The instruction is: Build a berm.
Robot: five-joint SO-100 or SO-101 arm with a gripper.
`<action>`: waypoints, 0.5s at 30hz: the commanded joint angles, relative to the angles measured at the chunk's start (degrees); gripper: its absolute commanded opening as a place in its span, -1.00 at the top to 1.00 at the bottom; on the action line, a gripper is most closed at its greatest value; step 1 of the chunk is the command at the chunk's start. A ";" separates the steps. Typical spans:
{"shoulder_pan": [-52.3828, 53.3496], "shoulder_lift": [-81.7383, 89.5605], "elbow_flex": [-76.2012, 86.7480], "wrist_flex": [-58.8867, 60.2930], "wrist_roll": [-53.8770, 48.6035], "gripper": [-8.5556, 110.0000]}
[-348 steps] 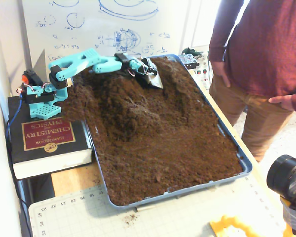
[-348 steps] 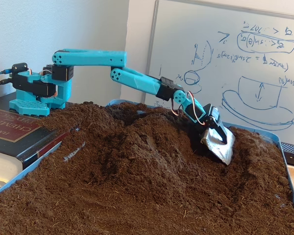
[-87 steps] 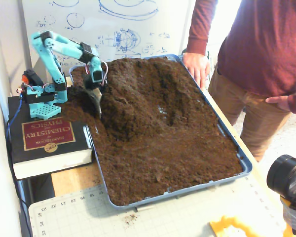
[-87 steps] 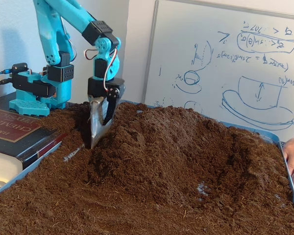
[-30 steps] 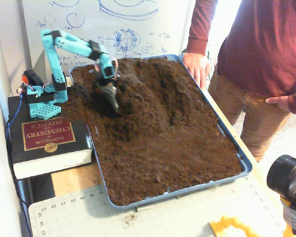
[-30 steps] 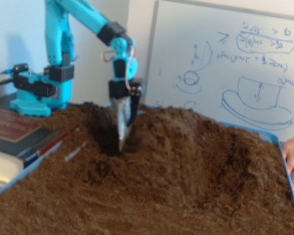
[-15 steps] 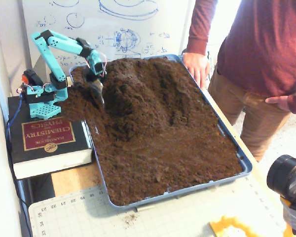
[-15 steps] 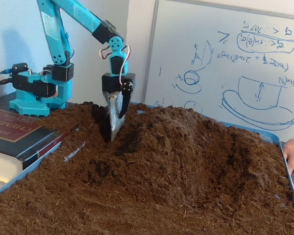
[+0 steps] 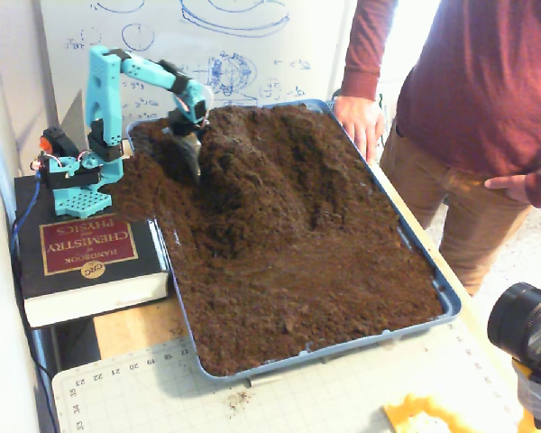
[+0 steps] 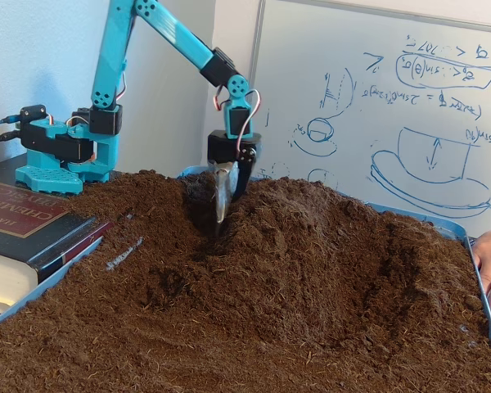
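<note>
Berm [image 9: 252, 171] [image 10: 311, 237] fills far half of blue tray [image 9: 433, 289], ridge running along tray's length, shape unchanged from half second ago. Flat soil [image 9: 307, 298] toward near rim, open room there. Arm [image 9: 104, 90] now more upright than half second ago, forearm reaching farther out. Pincer [image 9: 191, 155] [image 10: 222, 201] shifted toward tray's far end, pointing straight down, metal scoop tip buried in berm's flank near book-side rim; open or closed, cannot tell. Person's hand [image 9: 359, 122] rests on opposite rim.

One berm [image 9: 252, 171], one tray [image 9: 433, 316], one book [image 9: 86, 257], one whiteboard [image 10: 376, 106], one person [image 9: 478, 99], one arm [image 10: 172, 37].
</note>
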 commanded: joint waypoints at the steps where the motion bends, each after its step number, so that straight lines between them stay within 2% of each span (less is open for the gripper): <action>1: 2.02 -0.53 -10.90 -0.62 0.00 0.85; 15: 4.39 -1.76 -19.86 -0.62 0.09 0.85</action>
